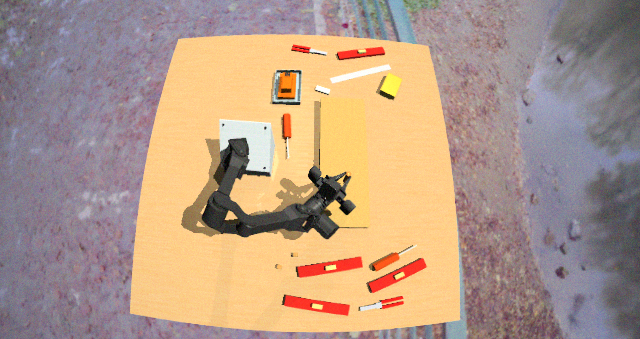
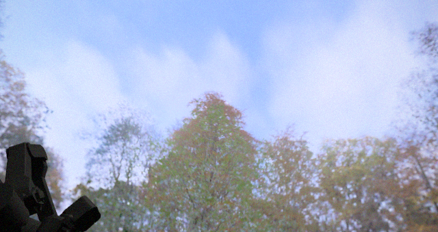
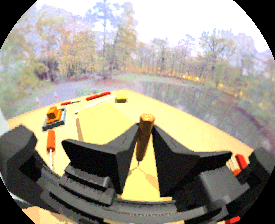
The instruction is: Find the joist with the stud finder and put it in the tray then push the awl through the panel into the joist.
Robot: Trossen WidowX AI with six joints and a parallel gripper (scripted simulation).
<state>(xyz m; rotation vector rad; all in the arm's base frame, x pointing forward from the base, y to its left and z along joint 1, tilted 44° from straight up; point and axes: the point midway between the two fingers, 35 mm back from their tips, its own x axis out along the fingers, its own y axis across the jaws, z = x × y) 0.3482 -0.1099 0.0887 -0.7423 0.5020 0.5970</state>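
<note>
My gripper [image 1: 347, 175] [image 3: 145, 125] is shut on the awl. The awl [image 3: 145, 142] has a brown wooden handle that stands up between the fingertips, with its thin spike below. The awl is over the floor panel [image 1: 345, 134] [image 3: 100, 122], towards the panel's near half in the top view. Whether the spike touches the panel cannot be told. The orange stud finder [image 1: 287, 85] [image 3: 53, 114] lies in the grey tray [image 1: 286, 102] left of the panel's far end. No joist shows. The exterior view shows only dark arm parts at lower left.
A red-handled screwdriver [image 1: 287, 125] [image 3: 51, 140] lies between the robot's base plate [image 1: 257, 149] and the panel. A white strip [image 1: 360, 74] and yellow block [image 1: 391, 85] lie beyond the panel. Red levels [image 1: 305, 270] [image 1: 375, 285], another screwdriver [image 1: 384, 262] and pliers [image 1: 391, 305] lie on the near side.
</note>
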